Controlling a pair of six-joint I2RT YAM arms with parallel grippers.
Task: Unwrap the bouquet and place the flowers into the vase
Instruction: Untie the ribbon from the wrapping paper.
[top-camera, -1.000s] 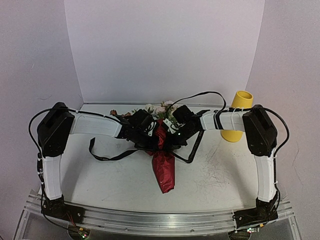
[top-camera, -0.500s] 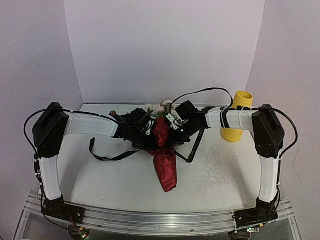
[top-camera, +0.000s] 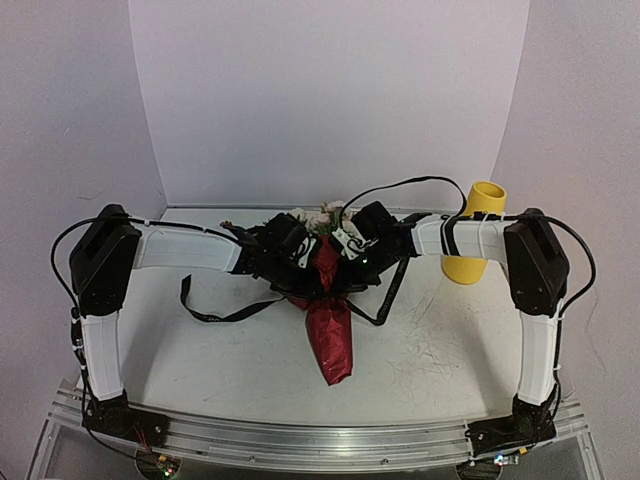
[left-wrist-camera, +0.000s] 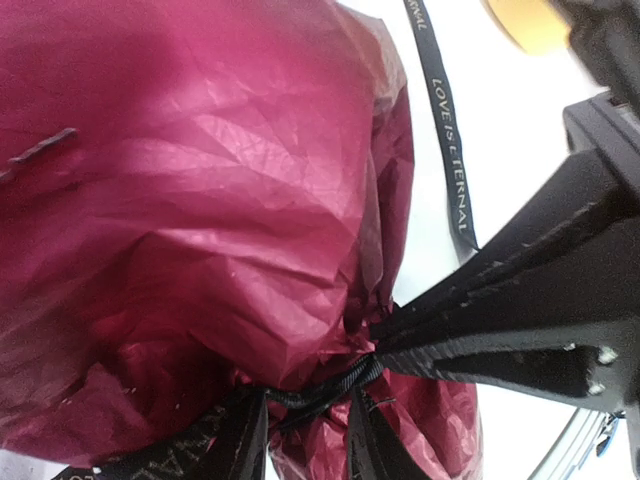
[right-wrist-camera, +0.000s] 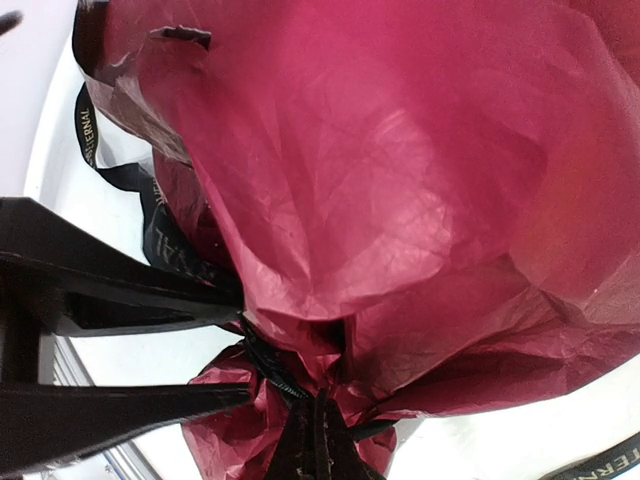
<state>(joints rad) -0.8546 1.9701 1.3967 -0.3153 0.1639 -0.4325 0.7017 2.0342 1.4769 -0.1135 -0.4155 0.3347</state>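
Note:
The bouquet lies mid-table, its dark red wrap (top-camera: 330, 335) pointing toward me and the flowers (top-camera: 322, 214) toward the back wall. Both grippers meet at its tied neck. My left gripper (left-wrist-camera: 305, 440) is open, its fingers (left-wrist-camera: 238, 440) straddling the black ribbon (left-wrist-camera: 322, 390) band around the wrap (left-wrist-camera: 200, 200). My right gripper (right-wrist-camera: 320, 440) is shut, pinching the ribbon (right-wrist-camera: 275, 375) at the neck. In the top view the left gripper (top-camera: 302, 282) and right gripper (top-camera: 336, 280) sit side by side. The mustard-yellow vase (top-camera: 478, 235) stands upright at the right rear.
A loose ribbon tail (top-camera: 215, 312) trails left across the white table (top-camera: 200, 365). Another printed tail (left-wrist-camera: 450, 170) lies on the table to the right of the wrap. A black cable (top-camera: 400, 190) arcs over the right arm. White walls enclose the back and sides.
The left gripper's fingers have parted from shut to open around the ribbon band. Both arms shifted slightly toward the back with the bouquet's neck; the right gripper stayed shut.

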